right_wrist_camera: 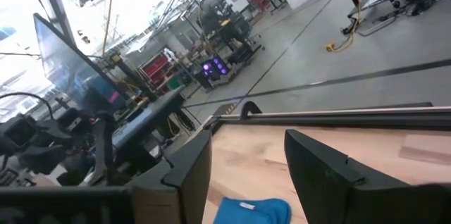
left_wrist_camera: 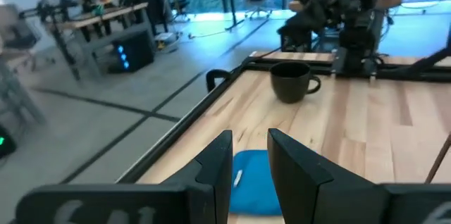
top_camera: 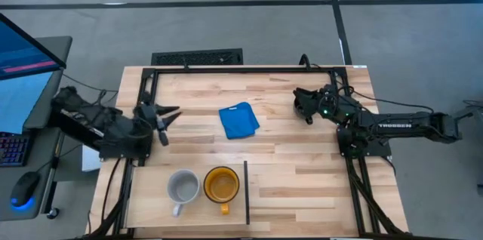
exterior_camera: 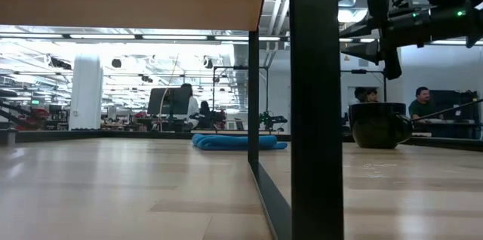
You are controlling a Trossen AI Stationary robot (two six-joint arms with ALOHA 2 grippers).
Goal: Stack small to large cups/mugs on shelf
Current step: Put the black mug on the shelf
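A glossy black mug [left_wrist_camera: 292,82] stands upright on the table at the far right, and it also shows in the low view [exterior_camera: 377,124]. My right gripper [exterior_camera: 392,59] hangs open just above the mug without touching it, and in the high view [top_camera: 304,106] it hides the mug. A light grey mug [top_camera: 183,187] and a yellow mug [top_camera: 222,185] stand side by side on the pale shelf panel [top_camera: 147,195], left of its dark divider [top_camera: 246,191]. My left gripper [top_camera: 169,113] is open and empty at the table's left, pointing toward the right.
A folded blue cloth [top_camera: 238,120] lies flat at the table's middle, between the two grippers. A black frame [top_camera: 249,68] runs along the table's far edge and sides. The divider [exterior_camera: 317,104] blocks much of the low view. People sit in the room beyond.
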